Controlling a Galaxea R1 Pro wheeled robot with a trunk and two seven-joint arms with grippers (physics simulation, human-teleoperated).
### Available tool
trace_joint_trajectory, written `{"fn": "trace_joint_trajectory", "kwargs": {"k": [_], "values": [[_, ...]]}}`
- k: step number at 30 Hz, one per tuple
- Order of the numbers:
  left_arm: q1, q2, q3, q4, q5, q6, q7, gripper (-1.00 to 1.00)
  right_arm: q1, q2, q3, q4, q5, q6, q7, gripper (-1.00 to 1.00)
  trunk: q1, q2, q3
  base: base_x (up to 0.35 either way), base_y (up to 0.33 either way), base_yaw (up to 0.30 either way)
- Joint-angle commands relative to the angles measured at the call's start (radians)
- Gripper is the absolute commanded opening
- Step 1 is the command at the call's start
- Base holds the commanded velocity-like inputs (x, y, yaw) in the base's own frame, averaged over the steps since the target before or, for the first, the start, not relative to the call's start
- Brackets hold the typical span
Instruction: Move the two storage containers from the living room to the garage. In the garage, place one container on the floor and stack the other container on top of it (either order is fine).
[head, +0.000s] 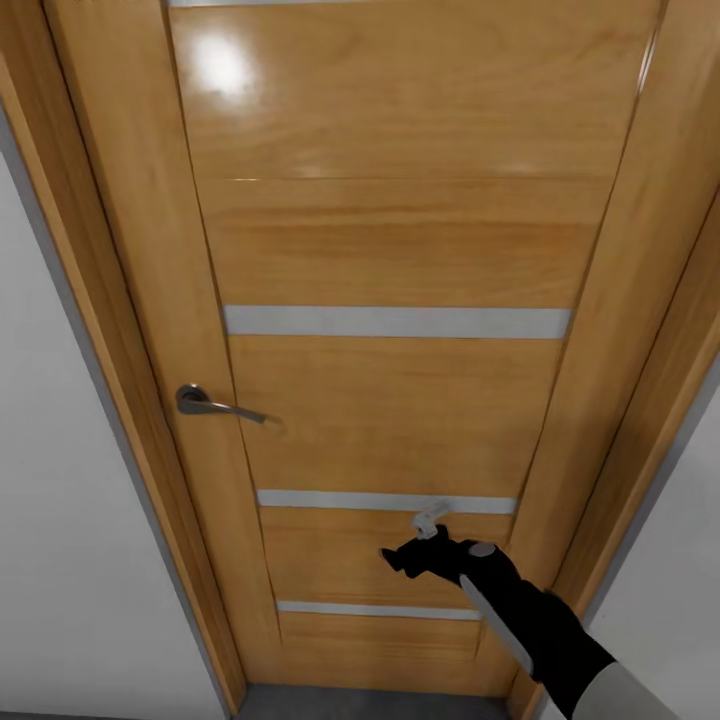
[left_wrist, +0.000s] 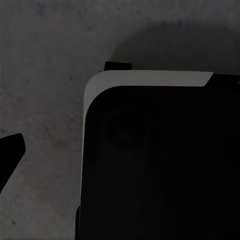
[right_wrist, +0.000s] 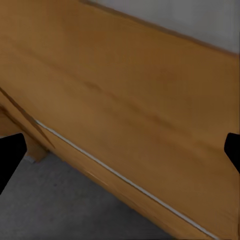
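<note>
- Head view faces a closed wooden door (head: 400, 250) at close range, its honey-coloured panels split by four pale grey horizontal strips (head: 395, 321).
- On the door's left side, about mid-height, sits a metal lever handle (head: 205, 403), its lever pointing toward the door's middle.
- A wooden door frame (head: 100, 330) borders the door on both sides, and pale wall (head: 50, 560) lies outside the frame on either side.
- Below the door's bottom edge a narrow band of dark grey floor (head: 370, 705) shows.
- The right arm (head: 545, 625), black with a grey sleeve farther back, reaches toward the door's lower right part.
- The right gripper (head: 410, 555) is just in front of the door, between its two lower grey strips; whether it touches the wood cannot be told.
- Right wrist view looks onto the door's lower panels and frame, with grey floor (right_wrist: 55, 210) at the door's foot.
- In that view the two black fingertips (right_wrist: 10, 157) sit at opposite edges of the picture, so the jaws stand wide apart with nothing between them.
- Left wrist view looks down on rough dark grey floor (left_wrist: 45, 75) and a black body part with a pale edge (left_wrist: 150, 160).
- One black fingertip (left_wrist: 10, 155) of the left gripper shows there; I cannot tell how its jaws stand.
- Neither orange-red storage container can be placed from these views.
</note>
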Motion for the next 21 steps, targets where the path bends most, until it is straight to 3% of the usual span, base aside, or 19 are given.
{"fn": "trace_joint_trajectory", "kwargs": {"k": [1, 6, 9, 21], "values": [[0.0, 0.0, 0.0, 0.0, 0.008, -0.002, -0.001, 1.0, -0.051, 0.007, 0.001, -0.005, 0.017, -0.004, -0.015, 1.0, 0.0, -0.001, -0.001, 0.0, 0.0, 0.0], [0.0, -0.001, 0.0, 0.0, 0.008, -0.002, -0.002, 1.0, -0.051, 0.049, 0.0, -0.004, 0.109, -0.003, -0.046, 1.0, 0.0, -0.001, -0.001, 0.0, 0.0, 0.0], [0.0, -0.001, 0.0, 0.0, 0.008, -0.002, -0.001, 1.0, -0.051, 0.069, -0.001, -0.002, 0.14, -0.002, -0.056, 1.0, 0.0, -0.001, -0.001, 0.0, 0.0, 0.0], [0.0, -0.001, -0.002, 0.0, 0.008, -0.002, -0.001, 1.0, -0.051, 0.078, -0.002, -0.042, 0.163, 0.032, -0.084, 1.0, 0.0, -0.001, -0.001, 0.0, 0.0, 0.0]]}}
